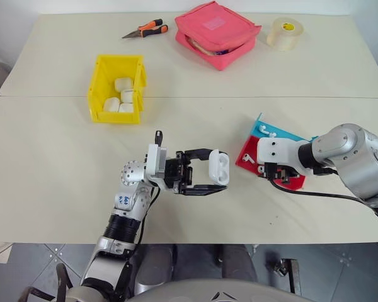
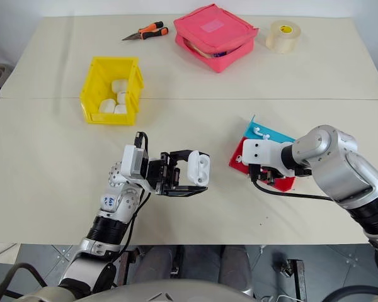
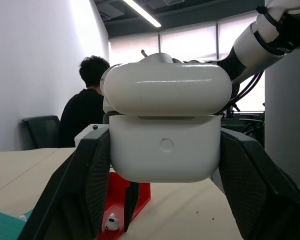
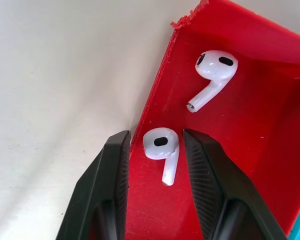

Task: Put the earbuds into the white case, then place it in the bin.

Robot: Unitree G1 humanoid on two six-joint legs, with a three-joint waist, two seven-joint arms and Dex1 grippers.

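Left hand (image 1: 209,178), fingers clamped on the white case (image 1: 218,167), holds it clear of the worktop (image 1: 50,182) with the lid open. Right hand (image 4: 155,150), fingers partly open, straddles one earbud (image 4: 161,146) lying in the red tray (image 4: 260,100); contact cannot be told. A second earbud (image 4: 213,72) lies just beyond those fingertips. The yellow bin (image 1: 98,94), holding white cases, stands well beyond the left hand.

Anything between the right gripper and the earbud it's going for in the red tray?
Nothing visible. The right gripper already straddles the nearer earbud on the red tray floor; the second earbud lies clear beyond.
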